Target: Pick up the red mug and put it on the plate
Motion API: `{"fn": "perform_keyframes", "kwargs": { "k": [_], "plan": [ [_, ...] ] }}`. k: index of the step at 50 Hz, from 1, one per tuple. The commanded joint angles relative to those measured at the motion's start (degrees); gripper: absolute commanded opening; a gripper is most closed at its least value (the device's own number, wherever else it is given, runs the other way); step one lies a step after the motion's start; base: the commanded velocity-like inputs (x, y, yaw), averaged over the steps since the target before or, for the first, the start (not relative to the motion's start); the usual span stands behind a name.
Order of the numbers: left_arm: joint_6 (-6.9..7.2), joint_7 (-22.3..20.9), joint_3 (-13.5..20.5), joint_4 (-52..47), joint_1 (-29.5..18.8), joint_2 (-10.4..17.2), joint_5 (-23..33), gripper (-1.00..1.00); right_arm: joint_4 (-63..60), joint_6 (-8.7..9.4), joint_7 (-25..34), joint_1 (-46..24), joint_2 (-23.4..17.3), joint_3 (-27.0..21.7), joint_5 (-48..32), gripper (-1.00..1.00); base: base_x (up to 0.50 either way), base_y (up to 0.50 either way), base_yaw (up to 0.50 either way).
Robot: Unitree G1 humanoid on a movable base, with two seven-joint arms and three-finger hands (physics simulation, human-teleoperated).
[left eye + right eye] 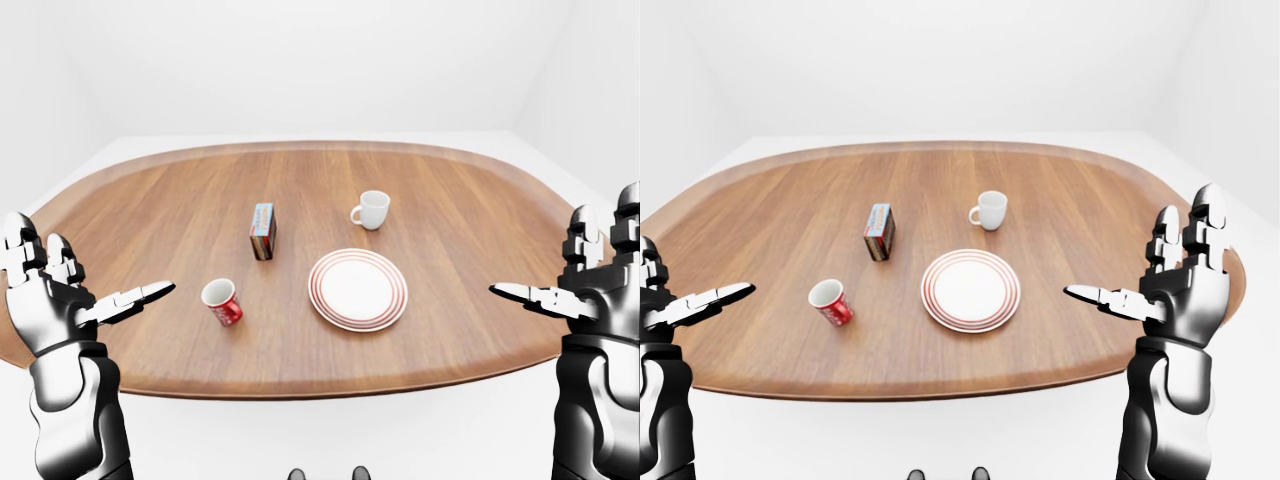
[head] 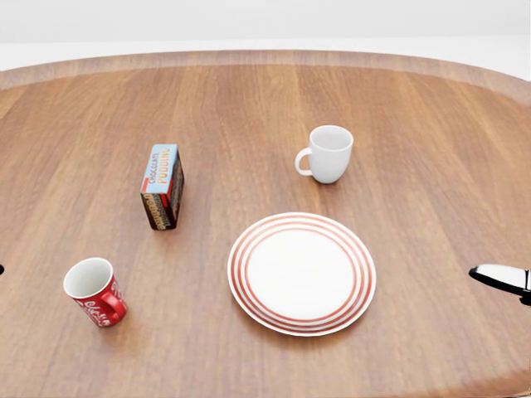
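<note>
Nothing is grasped yet: the red mug (image 2: 94, 291) stands upright near the tabletop's (image 2: 415, 116) near-left edge, apart from the bare red-ringed plate (image 2: 302, 273) toward the middle. Left hand (image 1: 50, 290) and right hand (image 1: 1175, 280) hover spread and empty off the tabletop's ends, so reach, lift and placement remain.

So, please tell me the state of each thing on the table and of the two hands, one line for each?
red mug: upright on the table, apart from the plate, not held.
plate: flat on the table, nothing on it.
white mug: upright, looks empty.
pudding box: standing on the table, closed.
left hand: open, holding nothing.
right hand: open, holding nothing.
</note>
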Motion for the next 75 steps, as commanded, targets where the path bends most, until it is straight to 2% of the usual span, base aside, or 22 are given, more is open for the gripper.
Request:
{"fn": "perform_keyframes", "kwargs": {
  "k": [1,47,75],
  "plan": [
    [0.0,0.06,-0.09,0.35,-0.04,-0.04,-0.04,1.0,0.25,0.0,0.03,-0.04,-0.06,0.05,-0.04,1.0,0.29,0.0,0.0],
    [0.0,0.07,0.02,0.0,0.01,0.0,-0.19,1.0,0.45,0.0,-0.25,0.18,0.11,0.01,-0.86,1.0,0.29,0.01,0.0],
    [0.0,0.16,-0.17,-0.72,0.02,-0.16,-0.05,1.0,0.53,0.0,0.06,0.29,0.23,0.13,-1.32,1.0,0.2,0.49,0.0]
  ]
}}
